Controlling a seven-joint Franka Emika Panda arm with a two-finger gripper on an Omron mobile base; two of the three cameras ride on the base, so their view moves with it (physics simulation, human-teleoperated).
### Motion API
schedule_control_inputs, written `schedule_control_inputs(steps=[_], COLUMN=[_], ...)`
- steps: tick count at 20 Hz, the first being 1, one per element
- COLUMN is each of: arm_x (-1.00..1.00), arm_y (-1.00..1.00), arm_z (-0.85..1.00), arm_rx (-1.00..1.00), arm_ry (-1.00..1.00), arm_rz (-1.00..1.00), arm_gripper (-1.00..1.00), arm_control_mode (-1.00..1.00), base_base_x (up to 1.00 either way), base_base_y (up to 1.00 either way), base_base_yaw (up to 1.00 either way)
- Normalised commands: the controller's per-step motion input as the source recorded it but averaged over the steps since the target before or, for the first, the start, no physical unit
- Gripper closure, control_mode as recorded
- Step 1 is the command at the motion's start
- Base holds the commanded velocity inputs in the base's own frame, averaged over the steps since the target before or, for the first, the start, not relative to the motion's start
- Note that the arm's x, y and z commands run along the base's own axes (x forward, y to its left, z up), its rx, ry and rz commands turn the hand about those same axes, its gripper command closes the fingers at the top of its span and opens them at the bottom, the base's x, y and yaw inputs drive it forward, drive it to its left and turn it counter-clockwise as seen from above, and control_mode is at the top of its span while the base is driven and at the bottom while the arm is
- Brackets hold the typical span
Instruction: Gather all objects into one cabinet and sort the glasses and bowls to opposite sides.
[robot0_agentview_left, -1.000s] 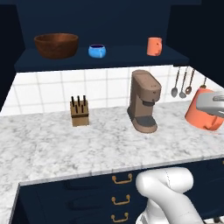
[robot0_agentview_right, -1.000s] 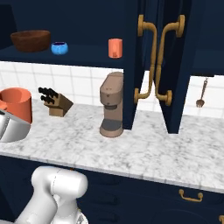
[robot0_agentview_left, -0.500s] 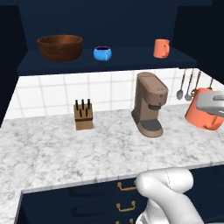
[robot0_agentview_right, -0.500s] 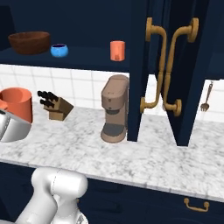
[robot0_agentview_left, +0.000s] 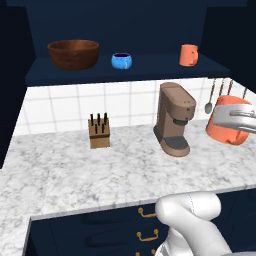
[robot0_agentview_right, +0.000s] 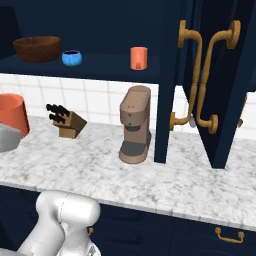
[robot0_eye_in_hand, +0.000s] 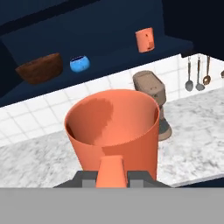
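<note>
The base has barely moved, so the cabinet (robot0_agentview_left: 125, 70) and its shelf still stand much as before ahead of the end effector (robot0_agentview_left: 240, 120), which pinches one orange tumbler (robot0_agentview_left: 227, 125) above the worktop (robot0_agentview_left: 100, 170). Up and away from it sit the wooden bowl (robot0_agentview_left: 73, 53), the blue bowl (robot0_agentview_left: 121, 61) and, nearest, the second tumbler (robot0_agentview_left: 188, 55). The carried one probably belongs beside that.

The held tumbler (robot0_agentview_right: 11, 114) is whole in the picture's middle — its handle sits between the fingers.
</note>
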Motion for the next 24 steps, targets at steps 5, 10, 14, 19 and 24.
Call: schedule_control_inputs(steps=[5,10,14,19,24], arm_x=[-0.21,0.14,0.89,1.0,0.96], arm_y=[0.23,0.03,-0.26,-0.13,0.04], arm_z=[0.8,0.73,0.06,-0.05,-0.78], arm_rx=[-0.16,-0.06,0.01,0.0,-0.06], arm_ry=[-0.12,-0.14,-0.05,-0.02,-0.08], arm_rz=[0.0,0.0,0.02,0.03,0.02], arm_gripper=[1.0,1.0,1.0,1.0,1.0], arm_control_mode=[-1.0,-1.0,-1.0,-1.0,-1.0], base_base_x=[0.0,0.0,0.0,0.0,0.0], base_base_y=[0.0,0.0,0.0,0.0,0.0], base_base_yaw=[0.0,0.0,0.0,0.0,0.0])
